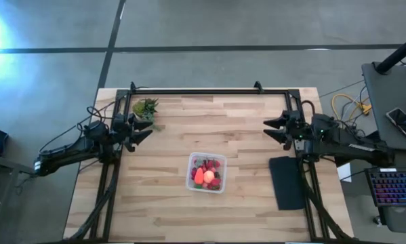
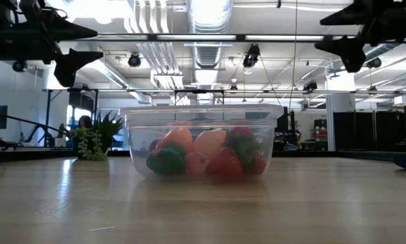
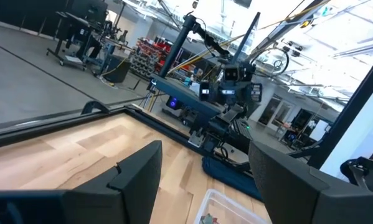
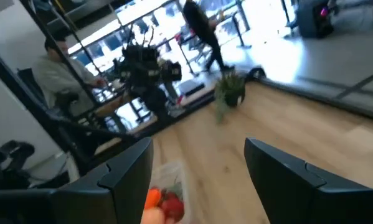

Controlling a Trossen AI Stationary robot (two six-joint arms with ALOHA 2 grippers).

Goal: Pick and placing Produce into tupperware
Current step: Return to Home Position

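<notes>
The clear square tupperware (image 1: 207, 173) stands on its base near the table's middle, toward the near edge. Inside it lie red strawberries and an orange-pink fruit (image 1: 209, 177); the low view shows them piled behind its wall (image 2: 203, 152). My left gripper (image 1: 147, 129) hovers open above the table's left side, raised well off the wood. My right gripper (image 1: 270, 129) hovers open above the right side, also raised. In the right wrist view the tupperware's berries (image 4: 164, 204) show between the fingers, far below. The left wrist view catches the tupperware's corner (image 3: 226, 208).
A green leafy clump (image 1: 146, 108) sits at the table's far left corner. A flat black pad (image 1: 287, 181) lies on the right side near my right arm. A black frame (image 1: 196, 91) runs along the far edge. A seated person (image 4: 61, 78) shows beyond the table.
</notes>
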